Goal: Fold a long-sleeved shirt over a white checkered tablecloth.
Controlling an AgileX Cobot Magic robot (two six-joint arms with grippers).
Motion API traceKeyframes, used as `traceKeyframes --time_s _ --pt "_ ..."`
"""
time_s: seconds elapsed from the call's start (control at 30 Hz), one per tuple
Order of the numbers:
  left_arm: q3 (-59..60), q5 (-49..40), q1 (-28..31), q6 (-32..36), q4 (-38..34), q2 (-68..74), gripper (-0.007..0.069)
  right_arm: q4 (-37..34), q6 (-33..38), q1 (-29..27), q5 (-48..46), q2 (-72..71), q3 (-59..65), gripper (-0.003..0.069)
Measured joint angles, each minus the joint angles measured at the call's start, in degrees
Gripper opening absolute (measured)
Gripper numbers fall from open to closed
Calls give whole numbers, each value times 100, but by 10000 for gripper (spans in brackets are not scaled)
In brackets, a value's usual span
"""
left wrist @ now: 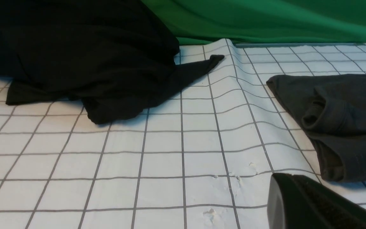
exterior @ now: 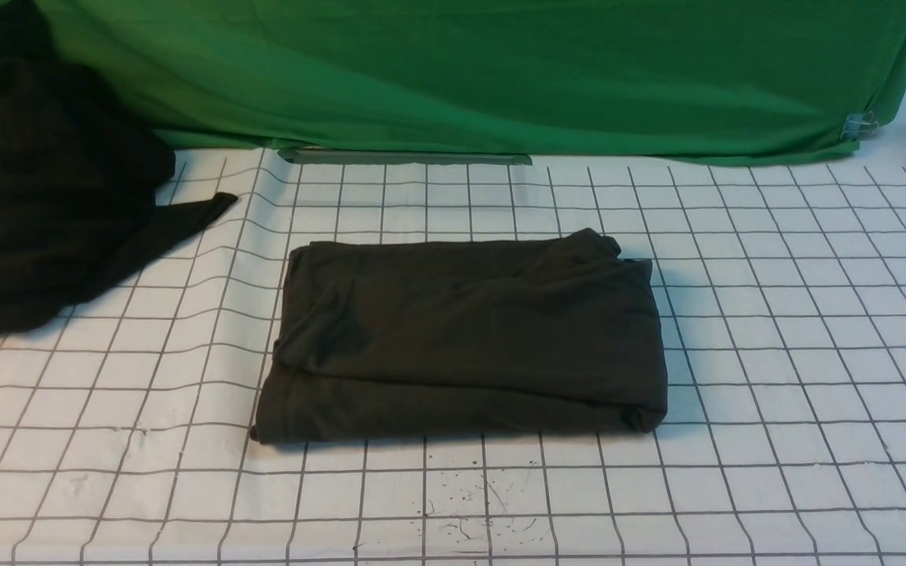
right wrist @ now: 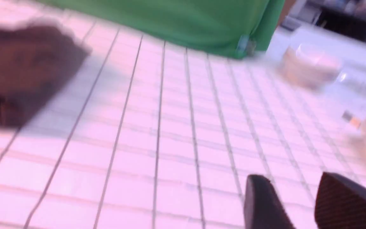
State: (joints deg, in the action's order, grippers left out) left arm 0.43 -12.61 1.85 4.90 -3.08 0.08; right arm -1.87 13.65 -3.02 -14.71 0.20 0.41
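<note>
The long-sleeved shirt [exterior: 465,338] lies folded into a thick, roughly rectangular bundle near the middle of the white checkered tablecloth [exterior: 799,354], with neither pincer touching it.

The left gripper [left wrist: 316,203] shows in its wrist view as one dark mass with no gap visible; its fingers are pressed together and hold nothing. It hovers well above bare cloth, with the near left corner of the folded shirt [left wrist: 338,124] just ahead of it and slightly to its right. Farther ahead and to its left lies a black heap of cloth [left wrist: 84,60], one pointed flap reaching toward the shirt but well apart from it. A ridge of wrinkles runs through the tablecloth between the heap and the shirt.

The right gripper [right wrist: 303,203] appears in a blurred, pink-tinted view; its two dark fingers [right wrist: 264,203] stand apart with tablecloth squares showing between them, and nothing is between them. The shirt [right wrist: 24,70] lies ahead of it and off to its left, well apart.

A green fabric backdrop [exterior: 500,71] hangs behind the table, beyond both pincers.
</note>
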Motion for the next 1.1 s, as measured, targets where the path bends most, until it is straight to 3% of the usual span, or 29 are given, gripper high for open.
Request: traceKeyframes --time_s 0.27,1.1 --pt "0 -3 0 0 0 -10 1 0 -145 230 0 -5 0 246" --pt "0 -3 0 11 0 -10 1 0 -188 235 8 -5 0 246"
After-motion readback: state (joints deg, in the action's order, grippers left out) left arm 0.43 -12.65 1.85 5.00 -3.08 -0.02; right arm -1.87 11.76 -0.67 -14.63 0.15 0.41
